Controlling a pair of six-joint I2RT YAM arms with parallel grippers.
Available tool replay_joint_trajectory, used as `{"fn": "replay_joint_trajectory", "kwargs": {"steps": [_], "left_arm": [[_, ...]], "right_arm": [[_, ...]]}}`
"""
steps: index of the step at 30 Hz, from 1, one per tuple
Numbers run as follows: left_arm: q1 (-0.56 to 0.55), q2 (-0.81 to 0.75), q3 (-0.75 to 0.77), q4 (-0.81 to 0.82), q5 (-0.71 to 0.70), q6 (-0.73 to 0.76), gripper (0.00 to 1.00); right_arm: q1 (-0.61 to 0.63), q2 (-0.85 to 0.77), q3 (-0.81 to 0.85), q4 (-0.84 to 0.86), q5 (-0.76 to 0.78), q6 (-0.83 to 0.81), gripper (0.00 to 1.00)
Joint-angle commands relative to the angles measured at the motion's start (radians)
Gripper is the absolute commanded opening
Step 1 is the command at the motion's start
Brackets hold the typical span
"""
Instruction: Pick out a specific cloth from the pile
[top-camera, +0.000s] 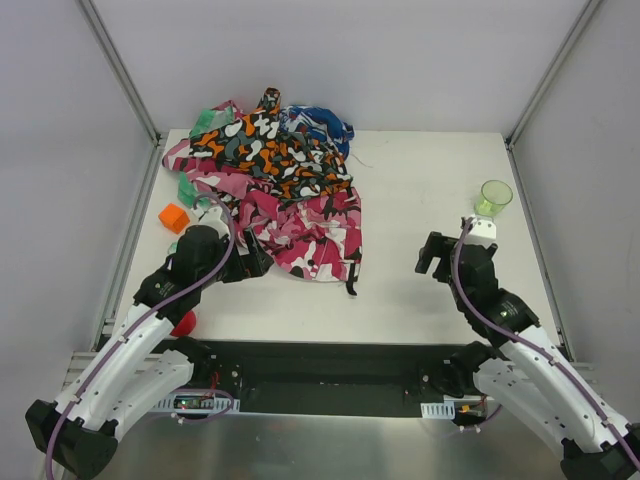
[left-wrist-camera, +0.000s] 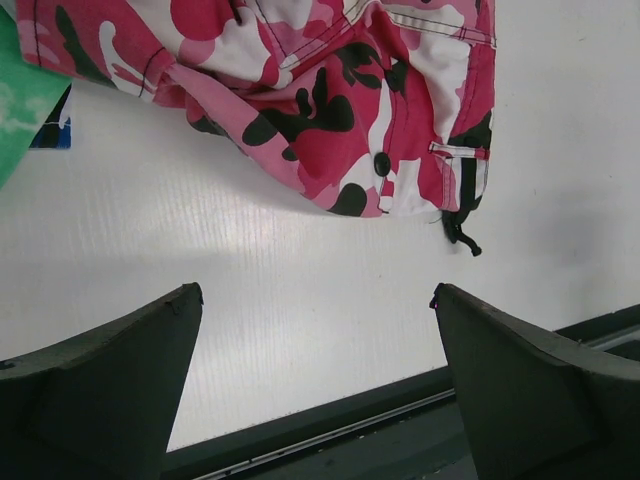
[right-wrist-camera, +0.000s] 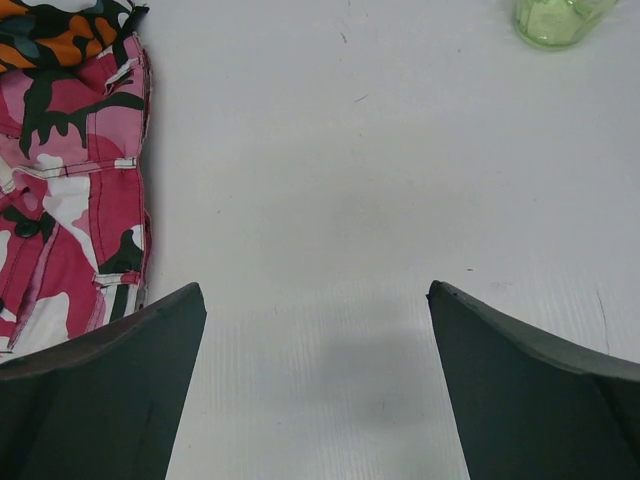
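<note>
The pile (top-camera: 280, 185) is a rumpled heap at the back left of the table. An orange-black-white camouflage piece (top-camera: 265, 150) lies on top, with a pink camouflage piece (top-camera: 315, 235) spread toward the front. The cloth, plain black, does not show in any view; it is hidden. My left gripper (top-camera: 250, 260) is open just off the pink piece's near left edge, nothing between its jaws (left-wrist-camera: 315, 290). The pink piece (left-wrist-camera: 330, 110) lies just ahead of it. My right gripper (top-camera: 432, 255) hovers open over bare table (right-wrist-camera: 317, 288), right of the pink piece (right-wrist-camera: 60, 200).
A green translucent cup (top-camera: 493, 197) stands at the right, ahead of the right gripper (right-wrist-camera: 555, 20). An orange block (top-camera: 174, 216) sits by the left edge, and a red object (top-camera: 183, 322) by the left arm. Blue (top-camera: 320, 122) and green (left-wrist-camera: 20, 110) pieces edge the pile.
</note>
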Motion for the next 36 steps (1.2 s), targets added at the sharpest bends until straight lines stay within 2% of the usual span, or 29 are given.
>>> {"fn": "replay_joint_trajectory", "kwargs": {"steps": [1,6,9,14,18,20,22,28,33,36], "left_arm": [[-0.006,-0.009,0.01,0.006,-0.022,0.02,0.99],[-0.022,0.051,0.028,0.013,-0.008,0.08,0.99],[-0.087,0.123,0.043,0.041,-0.034,0.175,0.99],[-0.281,0.241,0.007,0.2,-0.114,0.541,0.99],[-0.302,0.428,0.043,0.224,-0.112,0.771,0.99],[-0.302,0.528,0.086,0.225,-0.181,0.834,0.99],[-0.301,0.621,0.118,0.228,-0.288,0.867,0.99],[-0.302,0.778,0.148,0.368,-0.41,0.997,0.99],[-0.295,0.933,0.207,0.449,-0.611,1.046,0.99],[-0.251,1.028,0.281,0.498,-0.701,1.016,0.99]], "right_arm": [[0.004,-0.001,0.007,0.033,-0.009,0.007,0.96],[0.002,-0.019,-0.032,0.1,-0.096,-0.039,0.96],[0.004,-0.027,-0.056,0.135,-0.127,-0.054,0.96],[0.002,-0.019,-0.067,0.157,-0.171,-0.083,0.96],[0.002,-0.013,-0.069,0.157,-0.201,-0.106,0.96],[0.002,-0.015,-0.072,0.16,-0.207,-0.112,0.95],[0.004,-0.018,-0.078,0.169,-0.21,-0.12,0.96],[0.002,-0.021,-0.084,0.183,-0.213,-0.143,0.96],[0.002,-0.019,-0.086,0.189,-0.213,-0.154,0.96],[0.002,-0.022,-0.086,0.189,-0.222,-0.155,0.95]]}}
